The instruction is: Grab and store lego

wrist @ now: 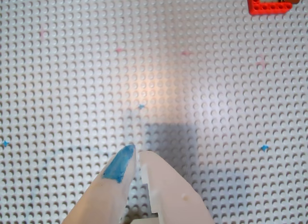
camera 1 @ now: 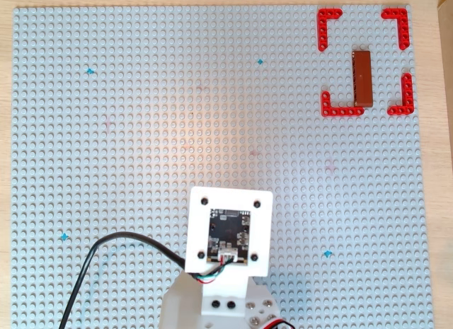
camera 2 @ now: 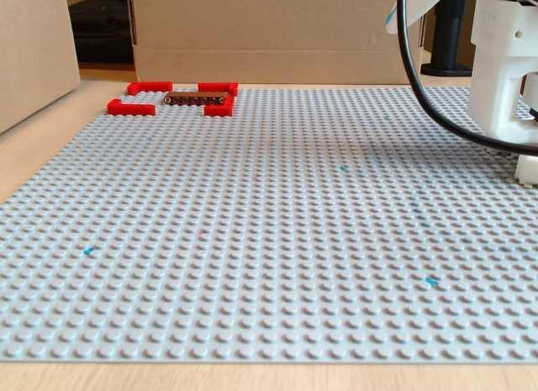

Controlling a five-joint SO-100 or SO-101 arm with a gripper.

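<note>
Lying inside the red corner pieces [camera 1: 342,108] at the far right of the overhead view, the lego [camera 1: 362,77] looks already stored. The gripper [wrist: 137,154] hangs well apart, fingers together and empty; probably only resting remains.

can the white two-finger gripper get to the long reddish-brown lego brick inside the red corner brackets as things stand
Probably yes. In the overhead view the long reddish-brown lego brick lies flat among the red corner brackets, with only one bracket and bare grey studded baseplate between it and the arm. The white two-finger gripper looks shut and would need opening.
</note>
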